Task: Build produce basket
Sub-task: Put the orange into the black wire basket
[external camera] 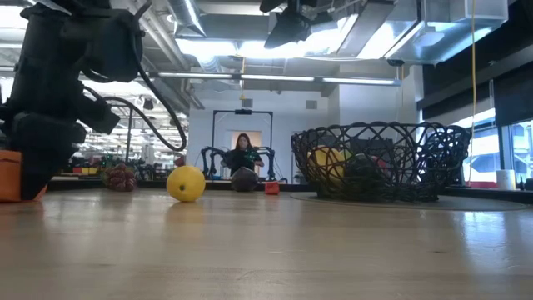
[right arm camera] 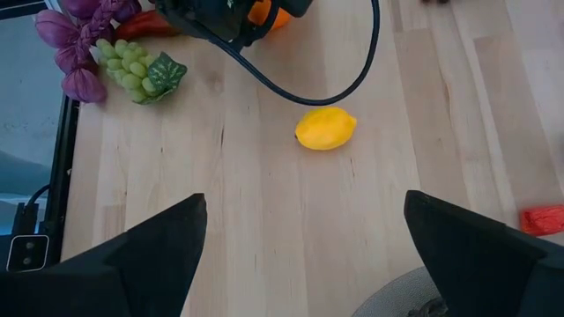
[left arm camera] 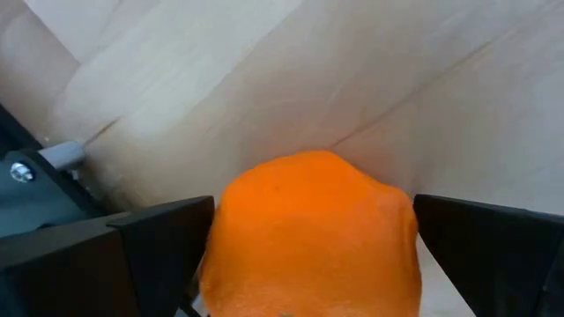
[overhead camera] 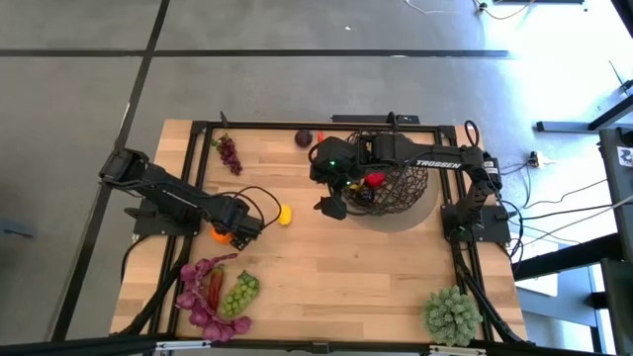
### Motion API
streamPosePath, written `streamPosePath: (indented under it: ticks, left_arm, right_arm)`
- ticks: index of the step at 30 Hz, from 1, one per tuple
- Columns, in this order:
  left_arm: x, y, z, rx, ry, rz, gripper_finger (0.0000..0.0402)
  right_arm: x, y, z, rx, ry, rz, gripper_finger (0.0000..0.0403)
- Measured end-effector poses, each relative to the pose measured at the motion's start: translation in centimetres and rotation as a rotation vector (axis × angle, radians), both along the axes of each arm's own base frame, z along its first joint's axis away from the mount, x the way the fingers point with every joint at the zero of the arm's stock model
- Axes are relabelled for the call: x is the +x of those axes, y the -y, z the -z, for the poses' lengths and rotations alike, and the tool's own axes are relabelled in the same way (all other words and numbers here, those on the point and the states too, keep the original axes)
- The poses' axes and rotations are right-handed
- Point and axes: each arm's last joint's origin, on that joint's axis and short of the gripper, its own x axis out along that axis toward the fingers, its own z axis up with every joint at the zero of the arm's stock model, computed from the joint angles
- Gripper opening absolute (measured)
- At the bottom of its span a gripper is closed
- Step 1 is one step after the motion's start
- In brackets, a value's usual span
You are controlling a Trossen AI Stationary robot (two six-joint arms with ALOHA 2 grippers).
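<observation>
Left wrist view: left gripper (left arm camera: 308, 255) spread wide astride the orange (left arm camera: 313, 233), not clamped. Round, firm, likely slippery; grip its widest girth.

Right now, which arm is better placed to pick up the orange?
The left. Its gripper is open with a finger on either side of the orange, down at the table. The right gripper is open by the basket, far from it and facing the lemon.

Two dark jointed arms; black looping cables; white lettering on right arm (overhead camera: 435, 163); flat black finger pads (right arm camera: 467, 251)
</observation>
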Motion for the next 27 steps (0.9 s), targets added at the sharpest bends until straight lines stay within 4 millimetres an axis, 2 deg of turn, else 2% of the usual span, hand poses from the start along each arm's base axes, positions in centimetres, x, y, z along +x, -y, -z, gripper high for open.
streamPosePath:
  ticks: [8,20,27]
  left_arm:
    - [-0.05,-0.03,-0.01,0.003,-0.005,-0.005,0.0365]
    - [0.08,-0.02,-0.03,0.000,0.008,-0.009,0.0278]
    - [0.77,0.14,-0.78,-0.017,0.025,0.103,0.0271]
  right_arm:
    - [0.00,0.00,0.00,0.001,0.000,0.001,0.0375]
    - [0.00,0.00,0.00,0.000,0.000,0.000,0.0375]
    - [0.00,0.00,0.00,0.000,0.000,0.000,0.0375]
